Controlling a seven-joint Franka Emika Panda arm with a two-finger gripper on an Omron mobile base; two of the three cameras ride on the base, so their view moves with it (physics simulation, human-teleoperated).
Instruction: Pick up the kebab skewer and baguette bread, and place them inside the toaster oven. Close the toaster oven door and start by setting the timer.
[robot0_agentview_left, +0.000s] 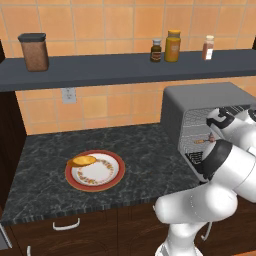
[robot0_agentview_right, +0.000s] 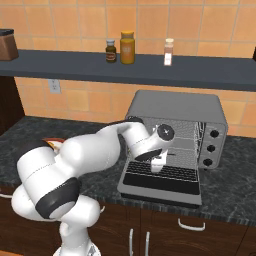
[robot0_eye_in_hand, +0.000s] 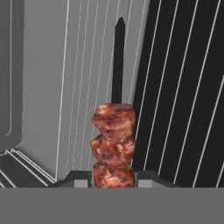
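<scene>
Inspection finds my end effector (robot0_eye_in_hand: 113, 180) pinching the kebab skewer (robot0_eye_in_hand: 113, 144) by its meat, fingers clamped on either side of the lowest chunk, the bare dark tip pointing ahead over the wire rack (robot0_eye_in_hand: 183, 100). I am at the mouth of the toaster oven (robot0_agentview_right: 175, 107), above its lowered toaster oven door (robot0_agentview_right: 161, 178). Step in hand: loading the skewer. The next move, in my judgement, calls for lowering it flat onto the rack, well inside, then releasing. The baguette bread (robot0_agentview_left: 82, 160) lies on the plate (robot0_agentview_left: 112, 177) to the left on the bench (robot0_agentview_left: 145, 150), not yet fetched.
</scene>
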